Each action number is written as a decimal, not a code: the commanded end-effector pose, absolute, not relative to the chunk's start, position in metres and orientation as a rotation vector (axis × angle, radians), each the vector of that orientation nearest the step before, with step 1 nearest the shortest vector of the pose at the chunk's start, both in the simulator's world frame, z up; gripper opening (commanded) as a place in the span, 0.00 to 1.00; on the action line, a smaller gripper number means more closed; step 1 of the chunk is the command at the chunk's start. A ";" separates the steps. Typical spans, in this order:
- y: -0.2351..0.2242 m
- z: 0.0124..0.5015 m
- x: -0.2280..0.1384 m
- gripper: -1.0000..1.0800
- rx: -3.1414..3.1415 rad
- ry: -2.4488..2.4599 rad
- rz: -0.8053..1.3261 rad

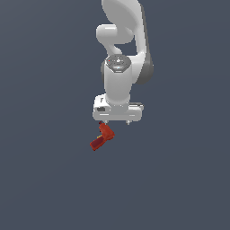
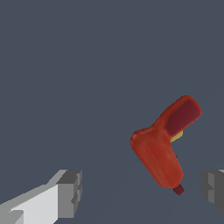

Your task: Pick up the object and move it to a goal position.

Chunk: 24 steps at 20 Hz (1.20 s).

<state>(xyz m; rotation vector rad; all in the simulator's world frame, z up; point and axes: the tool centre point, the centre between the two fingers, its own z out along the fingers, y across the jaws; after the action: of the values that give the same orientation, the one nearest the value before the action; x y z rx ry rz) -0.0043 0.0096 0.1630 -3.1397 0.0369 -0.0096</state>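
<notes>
hovering over the grey floor (image 1: 45, 179), white gripper (image 1: 117, 121) points down with fingers (image 2: 70, 192) spread wide, holding nothing. red-orange toy drill (image 1: 102, 137) lies just below it; wrist view shows the drill between the fingers, nearer one, untouched.

You see the arm (image 1: 119, 67) as smooth white plastic with a soft sheen, a darker grey strip down one side and a metal-looking grey cap on top. The gripper (image 1: 116, 121) has the same white shell; its finger pads (image 2: 70, 192) look matt grey and blocky. The object (image 2: 164, 144) appears to be glossy red-orange plastic, with a darker red flat panel, a small yellow patch and a dull dark tip. The ground (image 1: 45, 179) is flat, matt blue-grey.
</notes>
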 end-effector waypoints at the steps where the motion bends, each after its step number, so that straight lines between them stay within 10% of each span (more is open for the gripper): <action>1: 0.010 0.163 -0.004 1.00 -3.140 0.037 -0.010; 24: -0.041 0.111 0.011 1.00 -3.034 0.507 0.065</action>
<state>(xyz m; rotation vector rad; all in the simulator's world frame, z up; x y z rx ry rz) 0.0097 -0.0337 0.1221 -3.0554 0.4301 0.0505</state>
